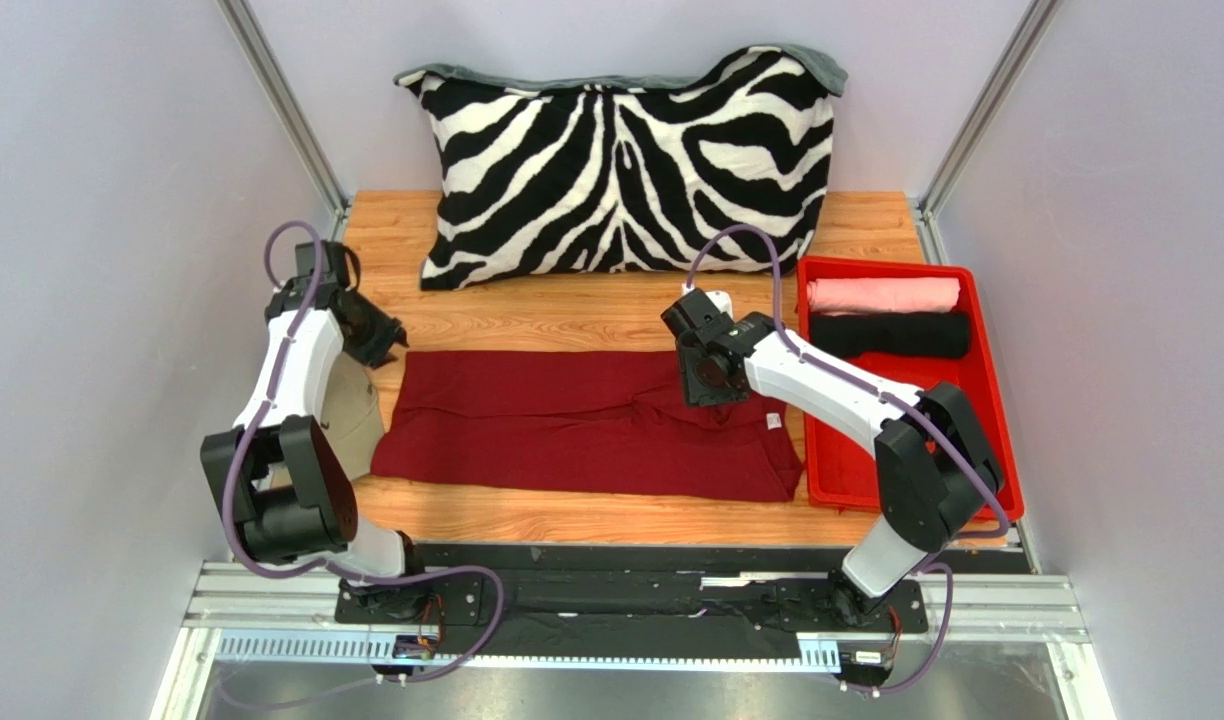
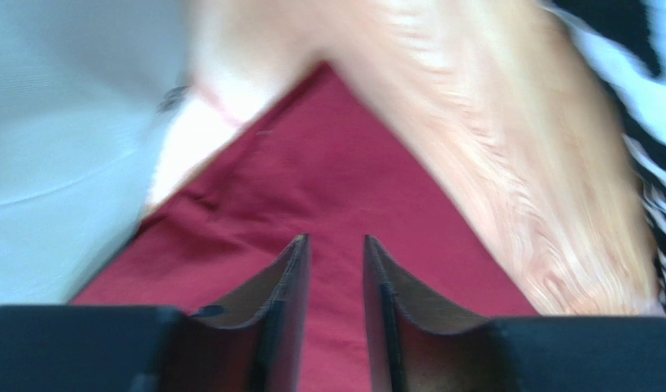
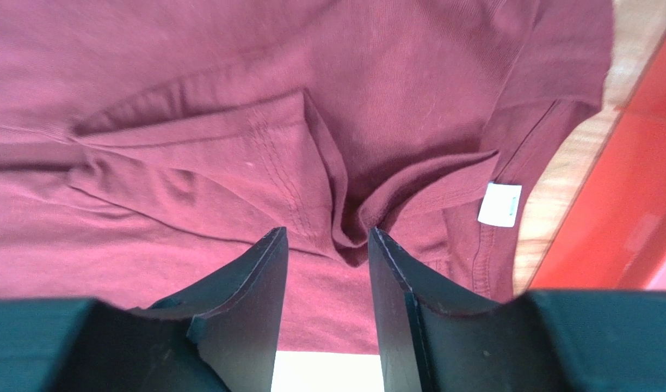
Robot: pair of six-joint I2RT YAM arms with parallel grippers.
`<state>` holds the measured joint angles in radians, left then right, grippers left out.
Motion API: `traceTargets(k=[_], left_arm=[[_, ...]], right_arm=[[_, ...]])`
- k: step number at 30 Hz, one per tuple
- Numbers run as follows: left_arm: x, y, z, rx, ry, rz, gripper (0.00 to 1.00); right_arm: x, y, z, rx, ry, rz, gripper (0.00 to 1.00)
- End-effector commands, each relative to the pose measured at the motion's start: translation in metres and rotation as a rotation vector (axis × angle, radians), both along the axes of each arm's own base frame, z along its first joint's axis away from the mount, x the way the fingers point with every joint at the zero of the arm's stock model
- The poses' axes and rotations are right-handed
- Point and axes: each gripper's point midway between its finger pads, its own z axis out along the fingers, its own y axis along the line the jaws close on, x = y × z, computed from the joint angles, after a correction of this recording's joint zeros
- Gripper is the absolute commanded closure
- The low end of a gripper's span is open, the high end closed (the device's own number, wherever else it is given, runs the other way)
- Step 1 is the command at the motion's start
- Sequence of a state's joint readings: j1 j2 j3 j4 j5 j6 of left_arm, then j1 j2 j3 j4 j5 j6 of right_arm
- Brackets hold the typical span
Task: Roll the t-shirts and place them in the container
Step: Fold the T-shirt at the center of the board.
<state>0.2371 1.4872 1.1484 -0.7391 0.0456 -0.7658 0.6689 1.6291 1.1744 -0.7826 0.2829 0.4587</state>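
Your right gripper point(image 3: 326, 238) has its jaws parted by a narrow gap, with a raised crease of the maroon t-shirt point(image 3: 230, 98) between the tips, close to the white neck label point(image 3: 500, 204). Your left gripper point(image 2: 335, 242) is likewise slightly apart with nothing between the fingers, hovering at the shirt's far left corner; that view is blurred. The shirt lies spread across the wooden table point(image 1: 603, 312), in front of the zebra pillow point(image 1: 626, 158). To your right, the pink t-shirt point(image 1: 883, 294) and black t-shirt point(image 1: 910, 333) lie rolled in the red tray point(image 1: 982, 393).
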Motion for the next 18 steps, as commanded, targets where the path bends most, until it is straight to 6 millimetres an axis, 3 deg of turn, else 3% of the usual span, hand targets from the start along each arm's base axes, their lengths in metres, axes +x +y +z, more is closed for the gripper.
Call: traceTargets(k=[1, 4, 7, 11, 14, 18], left_arm=[[0.011, -0.025, 0.011, 0.050, -0.049, -0.104, 0.73], [0.003, -0.033, -0.015, 0.011, 0.026, -0.076, 0.94], [-0.010, -0.033, -0.044, -0.006, 0.121, -0.022, 0.97], [-0.026, -0.017, -0.074, 0.004, 0.237, 0.080, 0.97], [-0.030, -0.008, -0.085, -0.006, 0.278, 0.116, 0.97], [-0.025, -0.004, -0.081, 0.017, 0.261, 0.101, 0.96]], right_arm=[[0.035, 0.009, 0.035, 0.068, -0.136, -0.017, 0.55], [0.052, 0.010, 0.034, 0.078, -0.162, -0.040, 0.57], [0.064, 0.009, 0.025, 0.089, -0.149, -0.057, 0.58], [0.069, 0.014, 0.010, 0.137, -0.104, -0.051, 0.55], [0.065, 0.022, -0.007, 0.161, -0.053, -0.037, 0.54], [0.045, 0.038, -0.025, 0.262, 0.032, -0.002, 0.61]])
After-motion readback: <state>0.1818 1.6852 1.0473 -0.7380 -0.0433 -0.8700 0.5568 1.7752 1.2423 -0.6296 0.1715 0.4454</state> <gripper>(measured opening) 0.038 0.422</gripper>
